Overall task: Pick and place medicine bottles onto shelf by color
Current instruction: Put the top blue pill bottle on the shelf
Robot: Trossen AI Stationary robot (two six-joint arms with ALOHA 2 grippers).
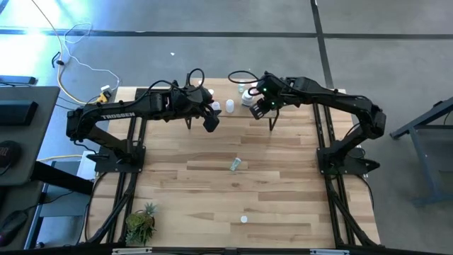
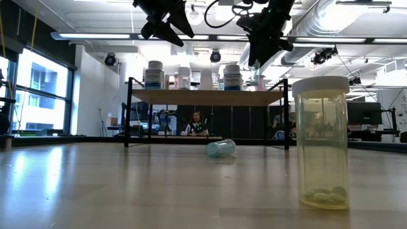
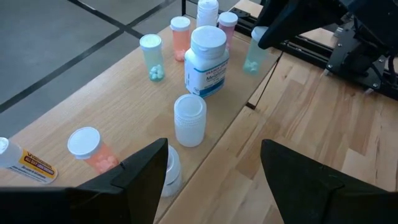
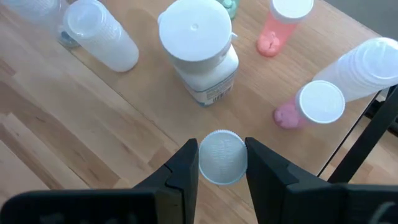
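- A low light-wood shelf (image 2: 210, 97) on thin black legs stands at the far edge of the worktop (image 1: 283, 205) — everything below is placed relative to it.
- The right gripper (image 4: 222, 163) hangs above the shelf, jaws closed on a small white-capped vial (image 4: 222, 157), seen cap-on from the wrist camera; its tint looks greenish, though that is hard to judge.
- The left gripper (image 3: 214, 168) hovers over the shelf's other end, jaws spread wide and holding nothing.
- On the shelf stand several medicine bottles: a white labelled bottle (image 3: 207, 60), a frosted clear vial (image 3: 189, 119), pink vials (image 3: 181, 37) and a green vial (image 3: 152, 56).
- In front of the shelf, mid-worktop, a greenish vial (image 2: 220, 148) lies on its side.
- Much nearer the low camera — well clear of the shelf — a yellowish vial (image 2: 321, 141) stands upright with pills at its bottom.
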